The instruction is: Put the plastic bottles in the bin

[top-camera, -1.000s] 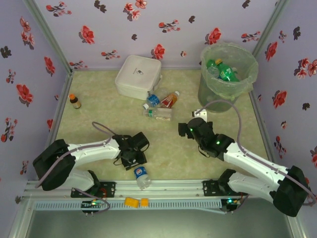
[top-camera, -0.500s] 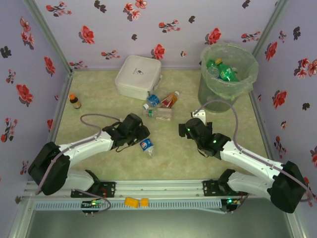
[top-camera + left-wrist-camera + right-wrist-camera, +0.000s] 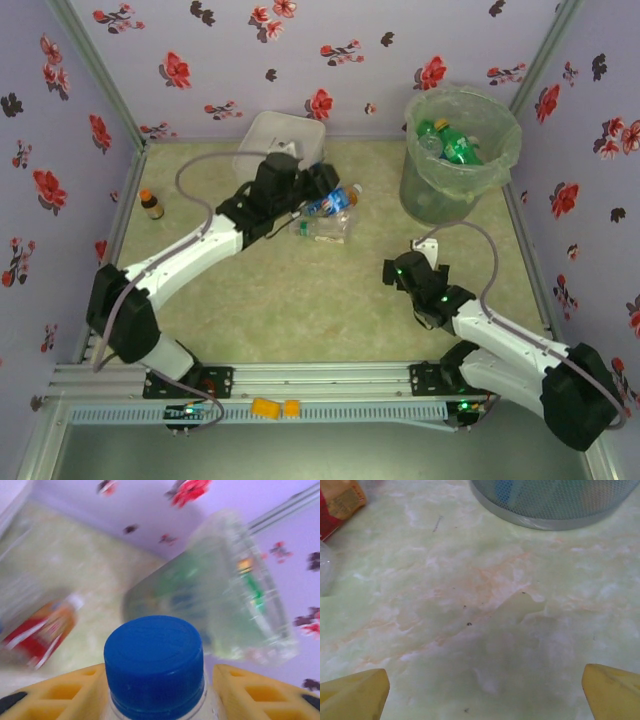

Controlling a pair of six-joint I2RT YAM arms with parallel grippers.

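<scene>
My left pincer (image 3: 332,196) is clamped on a blue-capped bottle (image 3: 153,660), with a yellow finger (image 3: 65,692) tight against each side just below the cap. The bottle is clear of the table (image 3: 330,300). It sits well to the left of the bin (image 3: 505,140), and in the wrist view the cap points towards the bin's wall. A red-orange bottle (image 3: 42,635) lies on the table near the held one, slightly nearer the bin. A clear bottle (image 3: 320,230) lies flat in the same cluster left of the bin.

My right pincer (image 3: 482,695) stands wide apart with nothing between its fingers. It is low over bare table in front of the bin, whose base is just ahead of it. Green bottles (image 3: 458,148) already lie inside the bin. A white box (image 3: 262,140) sits far to the bin's left, partly behind my left arm. A small brown bottle (image 3: 151,204) stands further left again.
</scene>
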